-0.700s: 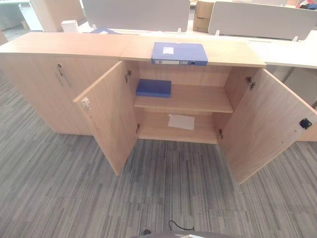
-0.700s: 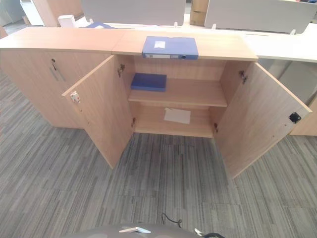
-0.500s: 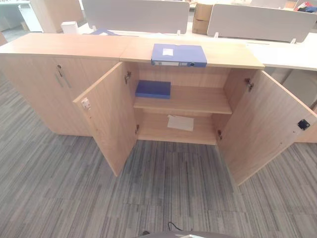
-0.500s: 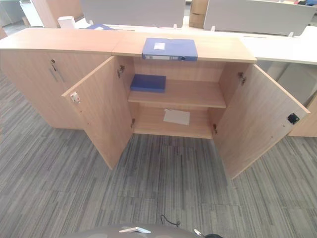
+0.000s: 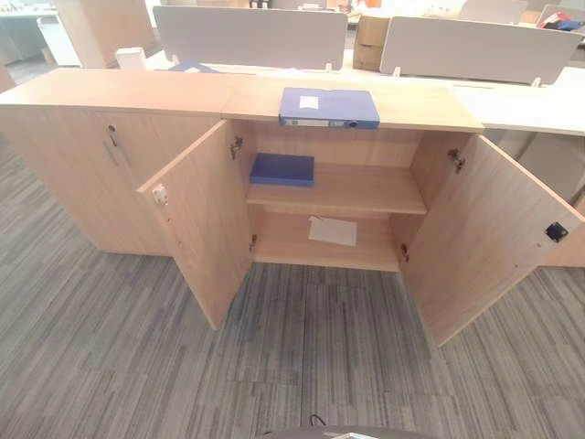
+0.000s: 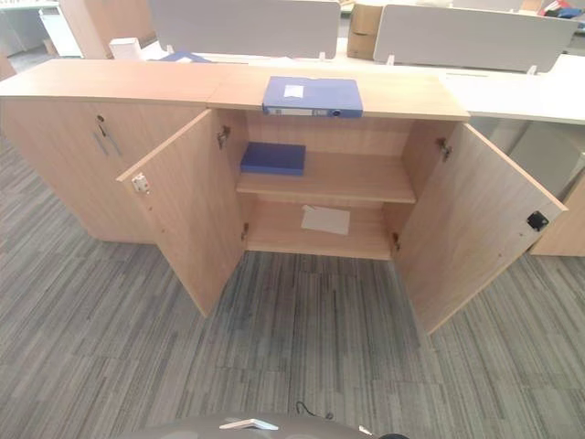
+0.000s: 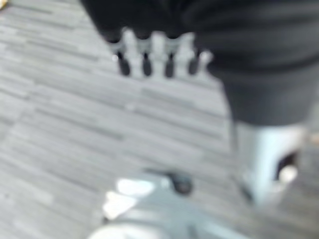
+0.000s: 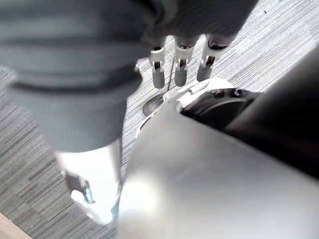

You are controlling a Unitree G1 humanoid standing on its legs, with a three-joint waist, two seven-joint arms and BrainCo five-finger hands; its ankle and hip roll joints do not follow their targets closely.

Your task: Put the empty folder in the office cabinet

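Far ahead of both hands, folder lies on cabinet top, doors open for loading; left hand and right hand relaxed, holding nothing.

Bright, even light; left wrist view blurred.

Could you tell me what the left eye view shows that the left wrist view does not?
The left eye view shows the open cabinet, a blue folder lying flat on its top, a second blue folder on the upper shelf and a sheet of paper on the lower shelf. The left wrist view shows the left hand, its fingers hanging straight above the floor and holding nothing. Both show the grey striped carpet.
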